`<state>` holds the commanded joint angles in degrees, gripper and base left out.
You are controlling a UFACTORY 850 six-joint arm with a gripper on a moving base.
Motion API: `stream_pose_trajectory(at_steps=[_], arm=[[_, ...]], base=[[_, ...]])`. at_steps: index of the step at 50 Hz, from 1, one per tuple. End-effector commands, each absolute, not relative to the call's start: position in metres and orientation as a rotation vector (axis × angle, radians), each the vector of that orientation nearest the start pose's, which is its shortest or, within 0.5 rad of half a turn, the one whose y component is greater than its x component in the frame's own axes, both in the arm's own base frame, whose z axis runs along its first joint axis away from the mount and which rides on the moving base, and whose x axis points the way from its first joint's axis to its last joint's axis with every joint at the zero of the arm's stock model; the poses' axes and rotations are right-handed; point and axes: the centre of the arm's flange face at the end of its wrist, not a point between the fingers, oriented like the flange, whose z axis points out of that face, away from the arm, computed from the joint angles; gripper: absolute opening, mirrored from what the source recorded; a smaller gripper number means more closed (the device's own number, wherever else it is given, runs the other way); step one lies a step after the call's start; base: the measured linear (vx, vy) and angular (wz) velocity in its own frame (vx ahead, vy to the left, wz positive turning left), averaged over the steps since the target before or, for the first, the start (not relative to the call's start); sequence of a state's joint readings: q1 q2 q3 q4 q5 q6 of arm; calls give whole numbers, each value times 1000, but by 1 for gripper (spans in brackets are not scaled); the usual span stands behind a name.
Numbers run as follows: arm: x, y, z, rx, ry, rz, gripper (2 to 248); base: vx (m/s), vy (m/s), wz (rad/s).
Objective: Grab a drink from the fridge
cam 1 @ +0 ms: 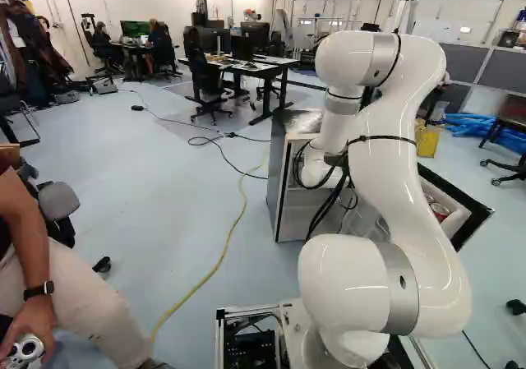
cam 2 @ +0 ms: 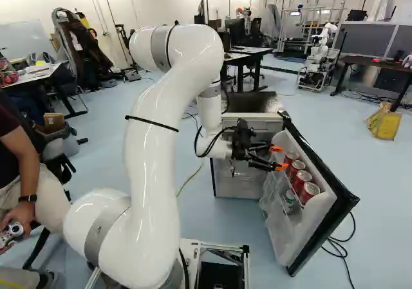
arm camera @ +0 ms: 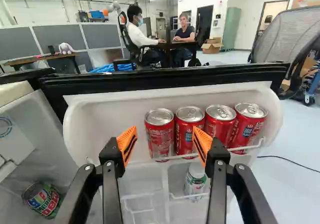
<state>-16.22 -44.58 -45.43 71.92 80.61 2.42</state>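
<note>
In the right base view my gripper [cam 2: 279, 158] reaches over the inner side of the open fridge door [cam 2: 322, 219], its orange tips close to the red cans [cam 2: 297, 177]. The wrist view shows the gripper [arm camera: 164, 141] open, nothing held. Ahead of it, several red cans [arm camera: 190, 129] stand upright in a row on the door's upper shelf; two are roughly between the fingers' lines of reach, the others off to one side. Below them a white-and-green bottle [arm camera: 195, 180] stands in a lower door compartment. A green can [arm camera: 43, 199] sits inside the fridge body.
The fridge [cam 1: 289, 209] stands ahead of the base. Its door's black edge [arm camera: 170, 79] rises behind the cans. A seated person [cam 1: 62, 295] holding a controller is close on the base's left. Desks [cam 1: 259, 66], chairs and another robot [cam 2: 317, 60] are farther off.
</note>
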Motion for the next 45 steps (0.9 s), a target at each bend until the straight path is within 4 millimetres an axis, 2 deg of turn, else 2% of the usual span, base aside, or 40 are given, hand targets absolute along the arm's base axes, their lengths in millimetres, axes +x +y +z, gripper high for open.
stream_pose_trajectory(at_steps=[13,45], arm=[[413,-218,204,1341,-1341,1203,166],[420,-218,204,1409,-1294,1259,166]], base=[[0,0,0],[0,0,0]])
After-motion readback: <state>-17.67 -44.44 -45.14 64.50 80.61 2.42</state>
